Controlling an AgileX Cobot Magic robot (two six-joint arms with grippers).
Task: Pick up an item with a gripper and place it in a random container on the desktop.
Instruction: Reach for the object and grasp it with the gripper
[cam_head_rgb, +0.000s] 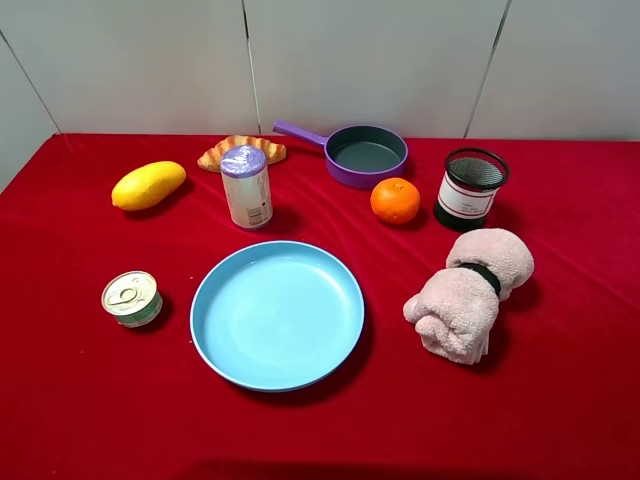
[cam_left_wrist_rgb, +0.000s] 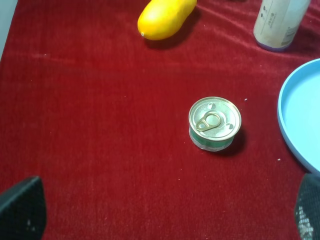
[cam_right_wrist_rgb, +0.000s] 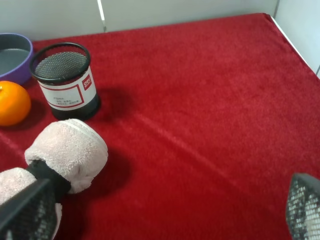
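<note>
The orange (cam_head_rgb: 395, 200) sits upper right of centre on the red desktop (cam_head_rgb: 560, 400), between purple pan (cam_head_rgb: 367, 155) and mesh cup (cam_head_rgb: 470, 188), touching neither. A rolled pink towel (cam_head_rgb: 468, 295) lies below the cup. Left gripper (cam_left_wrist_rgb: 165, 207) and right gripper (cam_right_wrist_rgb: 165, 207): fingers spread wide, empty.

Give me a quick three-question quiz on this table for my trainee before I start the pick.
1. True or false: the orange rests on the red cloth, outside the mesh cup.
2. Which thing lies nearest the tin can? A. mango B. blue plate C. pink towel
3. Fill in: the right tool has its jaws ____, with nothing between them.

Key: 1 true; 2 B; 3 open.
</note>
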